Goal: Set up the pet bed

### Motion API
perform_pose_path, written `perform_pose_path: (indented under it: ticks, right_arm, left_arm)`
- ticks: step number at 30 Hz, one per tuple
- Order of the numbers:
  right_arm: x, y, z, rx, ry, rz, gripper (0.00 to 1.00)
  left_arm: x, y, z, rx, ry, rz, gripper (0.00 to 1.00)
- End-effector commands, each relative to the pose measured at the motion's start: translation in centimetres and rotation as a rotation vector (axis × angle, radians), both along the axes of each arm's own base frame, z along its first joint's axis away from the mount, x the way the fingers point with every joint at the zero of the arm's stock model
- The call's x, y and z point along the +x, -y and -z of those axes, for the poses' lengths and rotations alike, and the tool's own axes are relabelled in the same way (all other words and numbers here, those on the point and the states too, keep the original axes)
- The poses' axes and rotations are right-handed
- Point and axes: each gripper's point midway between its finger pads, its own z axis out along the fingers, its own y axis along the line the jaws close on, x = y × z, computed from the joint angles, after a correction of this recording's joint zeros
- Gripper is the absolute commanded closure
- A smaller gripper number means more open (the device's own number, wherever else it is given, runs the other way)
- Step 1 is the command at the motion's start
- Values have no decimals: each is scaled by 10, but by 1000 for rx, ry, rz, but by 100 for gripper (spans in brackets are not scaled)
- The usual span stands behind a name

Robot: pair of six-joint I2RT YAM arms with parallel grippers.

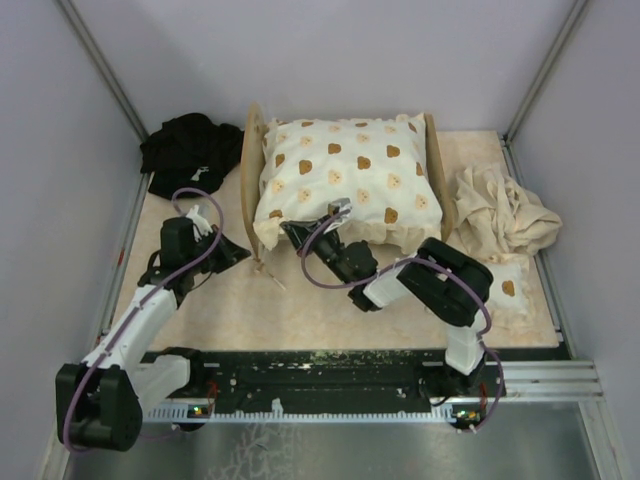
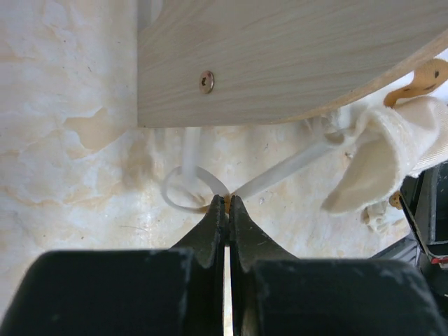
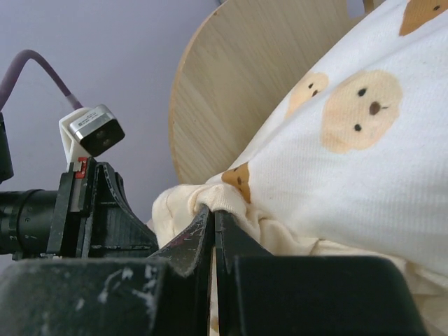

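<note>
Where the pale marbled table (image 1: 300, 300) reaches its twelve o'clock side in the top view, the pet bed (image 1: 247, 175), a small light-wood frame with rounded end boards, stands upright. A cream frilled cushion with brown animal-face prints (image 1: 345, 170) fills the frame. A crumpled plain beige cloth (image 1: 495, 215) lies at three o'clock of the bed, just beside its end board. A bunched black cloth (image 1: 190, 150) lies at ten o'clock. At the cushion's six o'clock edge the right gripper (image 3: 212, 213) is clamped on the frill. At the bed's seven o'clock corner the left gripper (image 2: 222, 203) pinches what looks like a thin white ribbon (image 2: 280, 171) below the wooden board.
</note>
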Motion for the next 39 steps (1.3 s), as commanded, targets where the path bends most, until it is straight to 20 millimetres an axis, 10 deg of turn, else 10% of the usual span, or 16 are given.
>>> perform_pose_path:
  ticks: [1, 7, 12, 17, 23, 28, 39]
  right_arm:
    - [5, 7, -37, 89, 80, -26, 100]
    - [0, -9, -27, -23, 114, -112, 86]
    - [-18, 1, -13, -111, 166, -118, 26]
    - [-38, 1, 0, -286, 242, -96, 15]
    - [-60, -25, 50, -537, 232, -174, 32]
    - [-64, -33, 80, -524, 191, -166, 75]
    - [-56, -65, 121, -553, 120, -151, 69]
  left_arm:
    - [11, -7, -11, 27, 40, -20, 100]
    - [14, -7, -13, 20, 40, -23, 100]
    - [16, -9, -15, 25, 46, -31, 100]
    - [17, -9, -14, 14, 42, -23, 100]
    - [20, -8, -16, 2, 48, -27, 100]
    - [20, -7, -16, -7, 46, -23, 100]
    - [21, -7, -18, -17, 50, -20, 100]
